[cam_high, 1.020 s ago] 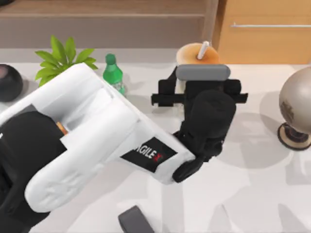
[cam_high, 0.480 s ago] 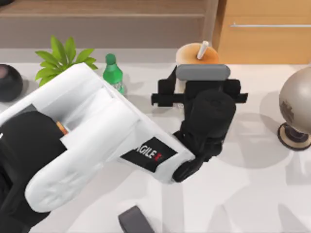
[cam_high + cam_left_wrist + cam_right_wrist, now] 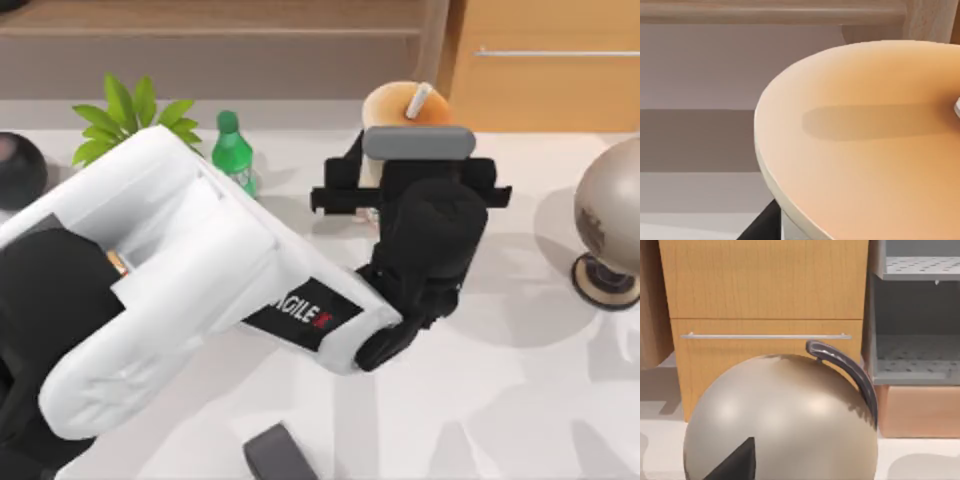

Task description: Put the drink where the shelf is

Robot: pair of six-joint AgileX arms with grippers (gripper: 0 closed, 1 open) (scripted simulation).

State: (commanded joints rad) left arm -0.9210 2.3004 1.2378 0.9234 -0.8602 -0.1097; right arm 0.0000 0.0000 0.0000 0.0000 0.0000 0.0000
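The drink (image 3: 398, 108), an orange-beige cup with a white straw through its lid, stands up near the table's back edge, just in front of the shelf's upright post (image 3: 432, 40). My left gripper (image 3: 390, 172) is shut on the cup's body below the lid, the black wrist reaching in from the front left. The long brown shelf (image 3: 220, 40) runs along the back left. In the left wrist view the drink's lid (image 3: 860, 140) is very close, with the shelf's grey-brown recess (image 3: 700, 75) behind it. A dark part of my right gripper (image 3: 735, 465) shows in the right wrist view.
A green soda bottle (image 3: 233, 152) and a leafy plant (image 3: 125, 120) stand left of the drink. A black ball (image 3: 18, 168) sits far left. A beige sphere on a stand (image 3: 610, 220) is at the right, and an orange-wood cabinet (image 3: 545, 60) behind it. A grey object (image 3: 275, 455) lies at the front.
My left gripper and the drink have shifted slightly toward the back, nearer the shelf; the cup's top looks a little higher. Everything else stayed put.
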